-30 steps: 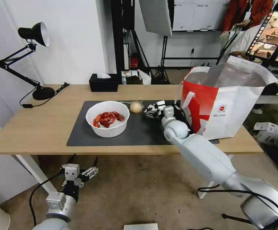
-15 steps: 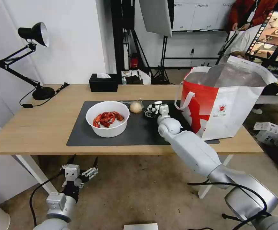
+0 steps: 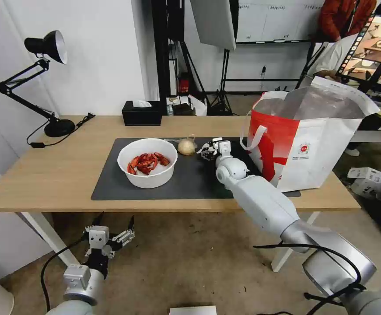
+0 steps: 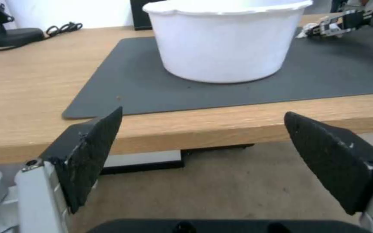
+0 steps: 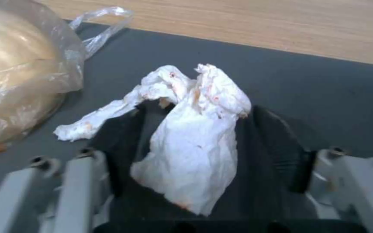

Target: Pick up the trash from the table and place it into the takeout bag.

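At mid-frame in the head view, the right gripper (image 3: 207, 152) sits low on the dark grey rectangular mat (image 3: 190, 179), jaws closing around the crumpled white tissue (image 5: 195, 129), whose long axis runs out along the fingers toward the beige wrapped ball (image 3: 186, 146). The left gripper (image 3: 111, 227) hangs released at lower left, below the long light wooden table (image 3: 59, 175).

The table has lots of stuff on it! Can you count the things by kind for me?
Trash pieces: 3 (white bowl of red shells, beige wrapped ball, crumpled tissue)
Bags: 1 (takeout bag)
Tissue boxes: 1 (black tissue box)
Lamps: 1 (black desk lamp)
Mats: 1 (grey mat)
Total: 7
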Motion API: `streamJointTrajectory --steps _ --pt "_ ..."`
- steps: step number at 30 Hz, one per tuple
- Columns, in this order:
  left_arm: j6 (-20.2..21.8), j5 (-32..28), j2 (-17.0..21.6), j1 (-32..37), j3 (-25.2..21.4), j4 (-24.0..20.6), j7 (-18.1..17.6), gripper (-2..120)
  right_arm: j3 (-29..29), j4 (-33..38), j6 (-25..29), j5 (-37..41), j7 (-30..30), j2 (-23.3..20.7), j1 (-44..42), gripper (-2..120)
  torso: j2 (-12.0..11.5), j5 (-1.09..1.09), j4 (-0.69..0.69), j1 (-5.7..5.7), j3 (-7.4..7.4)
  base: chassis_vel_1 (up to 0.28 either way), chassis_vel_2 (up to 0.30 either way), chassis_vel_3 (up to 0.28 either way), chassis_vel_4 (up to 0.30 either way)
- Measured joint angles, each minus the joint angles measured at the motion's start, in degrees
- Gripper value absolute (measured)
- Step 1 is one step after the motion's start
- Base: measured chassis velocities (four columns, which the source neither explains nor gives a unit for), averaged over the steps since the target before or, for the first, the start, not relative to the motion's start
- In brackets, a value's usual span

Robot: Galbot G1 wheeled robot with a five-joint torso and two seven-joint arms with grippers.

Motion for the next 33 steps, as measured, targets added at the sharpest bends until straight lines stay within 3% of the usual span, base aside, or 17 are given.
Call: streamJointTrajectory --steps 12,15,18,25,27,28,31,33 --pt "0.11 -0.02 -0.02 -0.42 0.61 0.52 -0.01 100 0.08 2.5 1.49 0.81 -0.03 -1.5 -1.37 22 -0.01 0.0 -0.01 0.0 0.01 0.0 0.0 0.0 0.0" --pt "0.07 0.01 -0.19 -0.39 1.17 0.6 -0.04 100 0.14 6.09 3.37 -0.05 0.82 -2.95 -2.79 8 0.0 0.0 -0.01 0.0 0.01 0.0 0.0 0.0 0.0" --pt "0.01 0.13 -0.31 -0.22 1.51 0.61 -0.08 100 0.15 9.6 4.27 -0.28 2.09 -4.37 -4.05 0 0.0 -0.01 -0.01 0.0 0.01 0.0 0.0 0.0 0.0" --pt "-0.16 0.35 -0.84 0.12 1.83 0.35 -0.13 100 0.09 25.03 5.45 -0.57 4.25 -9.92 -8.84 0 0.0 0.02 -0.02 0.0 0.0 0.0 0.0 0.0 0.0" --pt "-0.4 0.42 -1.05 0.46 1.8 0.25 -0.19 100 1.41 33.44 5.99 -0.86 5.79 -13.02 -11.97 0 0.0 0.01 -0.01 0.0 0.0 0.0 0.0 0.0 0.0" --pt "-0.4 0.42 -1.05 0.46 1.8 0.25 -0.19 100 1.41 33.44 5.99 -0.86 5.79 -13.02 -11.97 0 0.0 0.01 -0.01 0.0 0.0 0.0 0.0 0.0 0.0" --pt "-1.19 0.77 -1.32 0.63 2.15 0.62 -0.31 100 4.76 43.75 6.69 -0.8 8.31 -16.66 -14.28 0 0.0 0.02 -0.02 0.0 0.0 0.0 0.0 0.0 0.0" --pt "-1.26 0.91 -1.47 0.64 2.31 0.64 -0.32 100 6.03 46.3 6.75 -0.41 8.78 -17.93 -14.02 0 0.0 0.0 -0.01 0.0 0.0 0.0 0.0 0.0 0.0"
